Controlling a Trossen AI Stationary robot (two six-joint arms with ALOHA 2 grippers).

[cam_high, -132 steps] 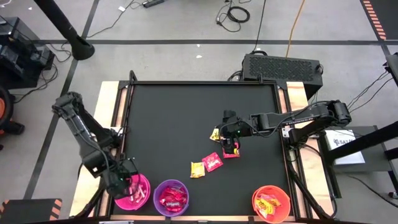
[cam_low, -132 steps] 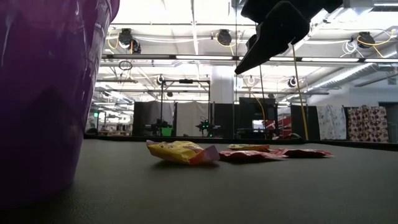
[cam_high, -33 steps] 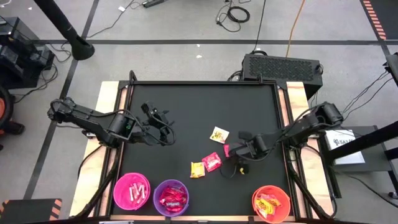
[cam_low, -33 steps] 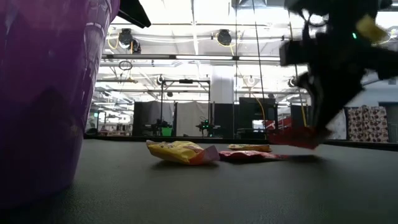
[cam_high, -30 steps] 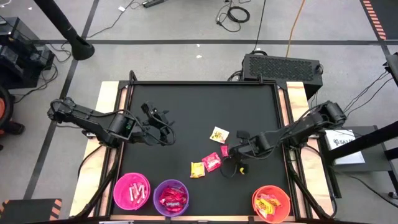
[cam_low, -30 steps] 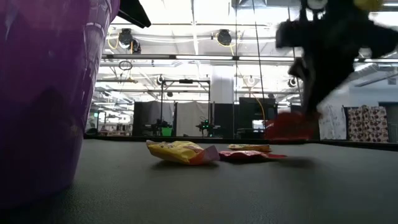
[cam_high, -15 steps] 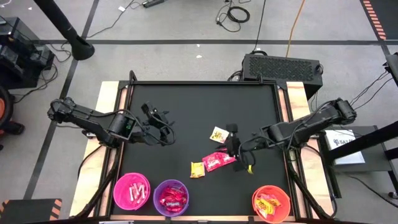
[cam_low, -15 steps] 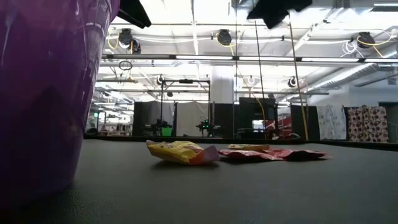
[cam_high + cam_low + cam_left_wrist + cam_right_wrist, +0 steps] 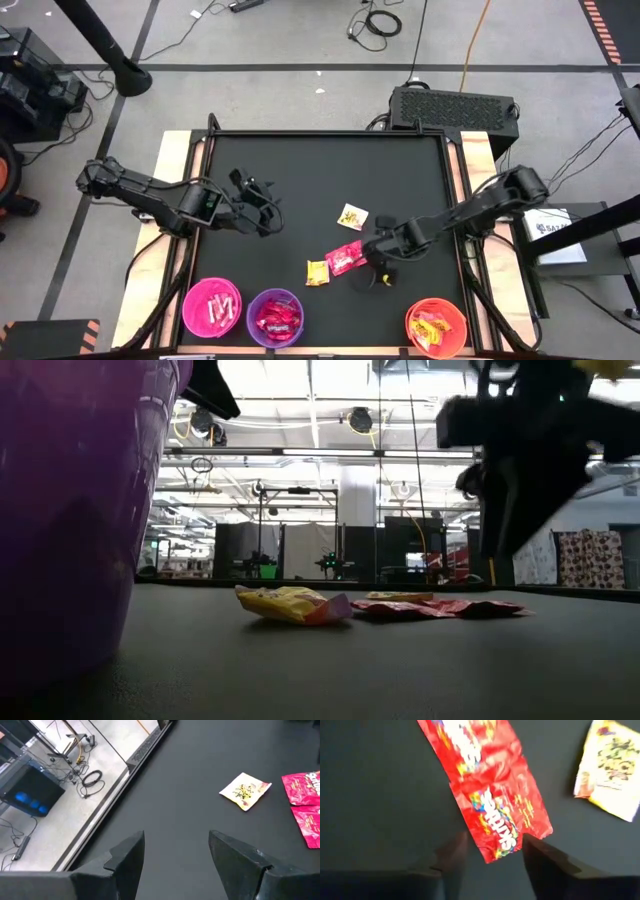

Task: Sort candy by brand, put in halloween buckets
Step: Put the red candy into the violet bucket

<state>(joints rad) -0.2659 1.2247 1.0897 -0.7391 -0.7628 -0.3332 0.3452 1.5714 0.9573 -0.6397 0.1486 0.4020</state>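
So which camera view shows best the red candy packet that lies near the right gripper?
The right wrist view: the red packet fills it, its Skittles print legible. The high view shows it tiny, and the low view edge-on. The left wrist view cuts it off.

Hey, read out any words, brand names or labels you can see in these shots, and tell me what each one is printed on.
"Skittles": on the red packet lying on the table just ahead of the right gripper.
Partial letters, probably the same brand, not fully readable: on the red packet at the edge of the left wrist view.
Print on the yellow packets: too blurred to read.
Label on the white box beside the table: too small to read.
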